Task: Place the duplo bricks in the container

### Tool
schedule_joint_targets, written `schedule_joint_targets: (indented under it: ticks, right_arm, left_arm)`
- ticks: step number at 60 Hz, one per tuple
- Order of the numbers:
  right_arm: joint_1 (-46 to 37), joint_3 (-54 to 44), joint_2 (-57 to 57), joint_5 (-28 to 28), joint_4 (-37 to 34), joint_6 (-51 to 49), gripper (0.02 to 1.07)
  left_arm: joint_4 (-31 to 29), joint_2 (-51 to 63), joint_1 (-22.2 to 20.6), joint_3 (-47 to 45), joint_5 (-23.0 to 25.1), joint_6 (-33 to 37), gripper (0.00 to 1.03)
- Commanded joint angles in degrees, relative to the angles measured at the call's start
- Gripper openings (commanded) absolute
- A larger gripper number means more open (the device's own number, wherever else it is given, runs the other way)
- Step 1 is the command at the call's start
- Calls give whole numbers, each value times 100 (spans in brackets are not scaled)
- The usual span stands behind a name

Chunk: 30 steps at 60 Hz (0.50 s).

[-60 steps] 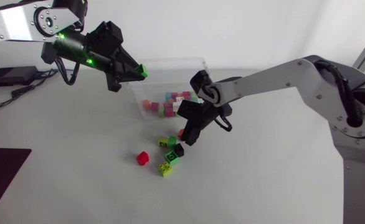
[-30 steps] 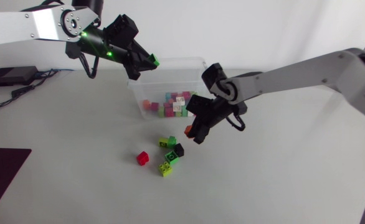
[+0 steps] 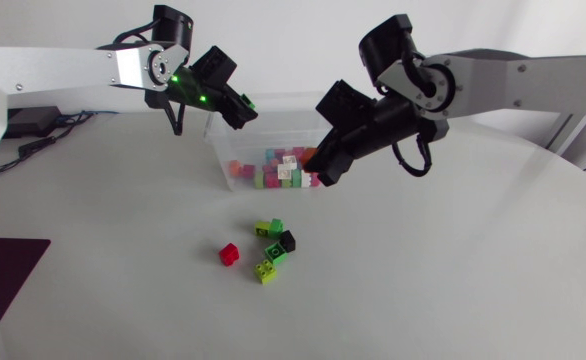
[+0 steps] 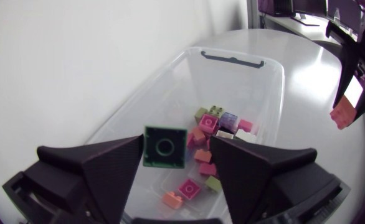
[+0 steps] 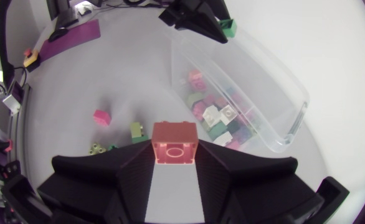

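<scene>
A clear plastic container (image 3: 318, 99) (image 4: 241, 58) (image 5: 282, 118) holds several pink, green and white duplo bricks. Above its back left corner hangs my left gripper (image 3: 241, 106) (image 4: 176, 143), open. A green brick (image 3: 249, 102) (image 4: 165, 147) sits between its fingers against one of them, with a gap to the other. My right gripper (image 3: 318, 170) (image 5: 175, 152) is raised beside the container's front right corner, shut on a salmon-red brick (image 5: 175, 144) (image 4: 342, 115). Still on the table are a red brick (image 3: 230, 254), a black brick (image 3: 287, 240) and several green ones (image 3: 270, 228).
A dark purple mat (image 3: 8, 270) lies at the table's left edge. A black box (image 3: 23, 120) with cables sits at the back left. The loose bricks form a small cluster in front of the container.
My left gripper has moved right to above the container and spread its fingers off the green brick. My right gripper has risen from the table with the salmon-red brick, towards the container.
</scene>
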Motion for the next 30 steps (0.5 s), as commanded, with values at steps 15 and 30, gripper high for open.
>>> schedule_joint_targets:
  ticks: [15, 30]
  right_arm:
    - [-170, 1002, 382, 241, 651, 1047, 30]
    - [-144, 1758, 1155, 777, 1363, 1767, 30]
  left_arm:
    - [486, -1496, 438, -1521, 105, 151, 99]
    - [-155, -2823, 746, -3094, 597, 1777, 99]
